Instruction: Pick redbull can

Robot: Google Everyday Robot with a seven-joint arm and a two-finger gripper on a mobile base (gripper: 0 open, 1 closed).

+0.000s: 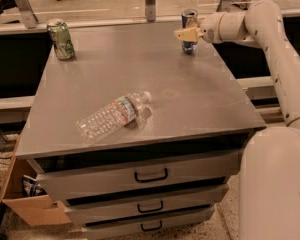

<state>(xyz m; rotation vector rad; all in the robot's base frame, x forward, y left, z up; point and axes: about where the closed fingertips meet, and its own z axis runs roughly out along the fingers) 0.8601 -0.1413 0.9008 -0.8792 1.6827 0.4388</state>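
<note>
Slim blue-and-silver redbull can (190, 19) stands upright near the far right corner of the grey metal counter (140, 64), a little in from the far edge. White jointed robot arm (272, 34) reaches in from the right side, past the right edge. Its tan-tipped gripper (184, 34) sits at the can's mid-height, crossing the front of the can and overlapping it. How wide the gripper stands, and whether it has hold of the can, cannot be told from this angle. Wider green-and-white can (61, 40) upright at the far left corner, well apart from the redbull can. Clear plastic water bottle (112, 116) lies on its side toward the near edge, left of centre, cap end pointing right and away. Three grey drawers with dark handles (150, 176) below the counter top. Brown cardboard box (25, 204) on the floor by the near left corner.
</note>
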